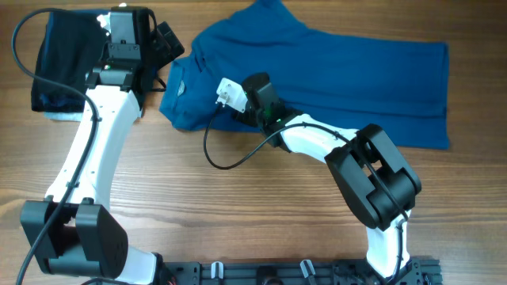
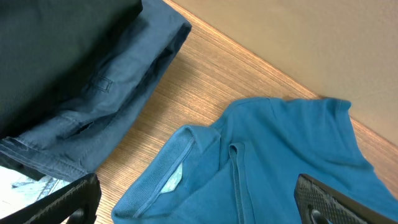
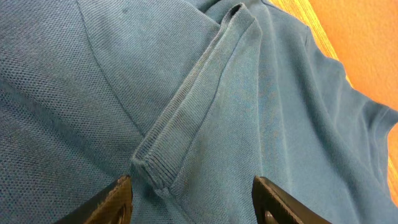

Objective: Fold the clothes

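The clothes, a medium-blue polo shirt, lie spread across the far side of the table, collar end to the left. My left gripper hovers open just left of that collar; in its wrist view the collar and placket lie between the wide-apart fingers, touching neither. My right gripper sits low over the shirt's near-left part. Its wrist view shows a ribbed sleeve cuff on the fabric between open fingertips, with nothing gripped.
Folded dark garments with a pale blue edge lie at the far left corner, right behind the left wrist. Bare wooden table fills the near half. A black cable loops from the right wrist.
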Available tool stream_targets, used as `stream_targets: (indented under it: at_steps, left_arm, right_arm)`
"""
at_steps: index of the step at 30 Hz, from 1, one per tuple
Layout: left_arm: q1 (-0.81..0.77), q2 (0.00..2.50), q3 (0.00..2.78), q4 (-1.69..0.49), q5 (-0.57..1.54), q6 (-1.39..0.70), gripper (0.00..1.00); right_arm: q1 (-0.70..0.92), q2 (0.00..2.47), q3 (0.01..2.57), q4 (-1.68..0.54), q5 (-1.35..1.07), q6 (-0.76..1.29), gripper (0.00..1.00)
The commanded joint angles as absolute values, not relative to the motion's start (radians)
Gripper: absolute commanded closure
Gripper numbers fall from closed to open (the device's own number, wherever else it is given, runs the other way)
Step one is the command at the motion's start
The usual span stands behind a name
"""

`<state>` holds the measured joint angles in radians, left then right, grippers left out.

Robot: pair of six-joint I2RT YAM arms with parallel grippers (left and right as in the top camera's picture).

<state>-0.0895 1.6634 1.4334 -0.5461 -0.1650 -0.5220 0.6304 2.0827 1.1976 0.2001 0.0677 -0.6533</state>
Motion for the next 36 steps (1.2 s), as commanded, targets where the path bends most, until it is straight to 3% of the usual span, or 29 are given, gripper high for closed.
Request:
stream_targets:
  at_steps: [1,4,7,8,11,16,23,28,36]
  left_arm:
    - [-0.084,1.674,1.433,-0.544,-0.157,-0.532,0.0]
    - [-0.084,1.674,1.433,-0.544,-0.157,-0.532,0.0]
    - [-0.084,1.674,1.433,-0.544,-0.157,-0.532,0.0]
    - [-0.084,1.674,1.433,-0.544,-0.157,-0.532,0.0]
    - [-0.084,1.674,1.433,-0.544,-0.157,-0.532,0.0]
    - [-0.084,1.674,1.433,-0.543,-0.157,-0.532,0.0]
    - [-0.084,1.674,1.433,-0.544,-0.157,-0.532,0.0]
    - [-0.084,1.674,1.433,-0.544,-0.157,-0.532,0.0]
    - [-0.084,1.674,1.433,-0.544,-0.157,-0.532,0.0]
  right_arm:
    - [0.63,2.138,1.2,0.21,0.051,-0.656,0.32]
    - [0.63,2.168,1.2,0.228,0.054,-0.655,0.28]
    - [0.63,2.169,1.2,0.285,0.093,-0.654,0.33]
    - [0.63,2.169,1.2,0.305,0.115,-0.654,0.38]
    - [0.629,2.169,1.2,0.345,0.157,-0.655,0.74]
    - [0.629,2.169,1.2,0.352,0.158,-0.654,0.95]
    - [0.627,2.169,1.2,0.357,0.157,-0.641,0.96]
    - [0.582,2.169,1.23,0.301,0.101,-0.494,0.96]
    - [0.517,2.169,1.237,0.319,0.064,-0.498,0.96]
